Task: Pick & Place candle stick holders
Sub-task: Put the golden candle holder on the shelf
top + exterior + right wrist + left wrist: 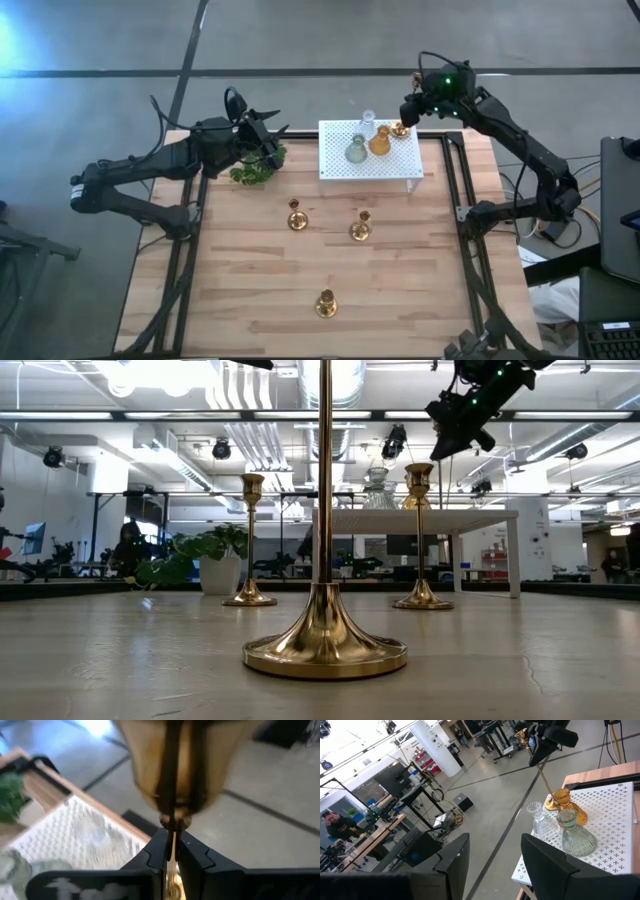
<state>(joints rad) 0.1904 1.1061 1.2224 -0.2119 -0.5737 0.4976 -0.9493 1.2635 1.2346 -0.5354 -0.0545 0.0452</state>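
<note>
Right hand (172, 851) is clamped on the slim stem of a gold candlestick (175, 765), holding it above the far right corner of the white perforated stand (400, 170). You grip it near the top, presumably so the base can settle flat beside the glass holders (368, 143) (amber, green, clear) already grouped there. Three more gold candlesticks (326, 303) stand upright on the table (240, 280), well apart. Your left hand (490, 865) waits open over the plant (255, 170).

wooden table (250, 300), three gold candlesticks (326, 303), plant (256, 168), white stand (392, 160)
</note>
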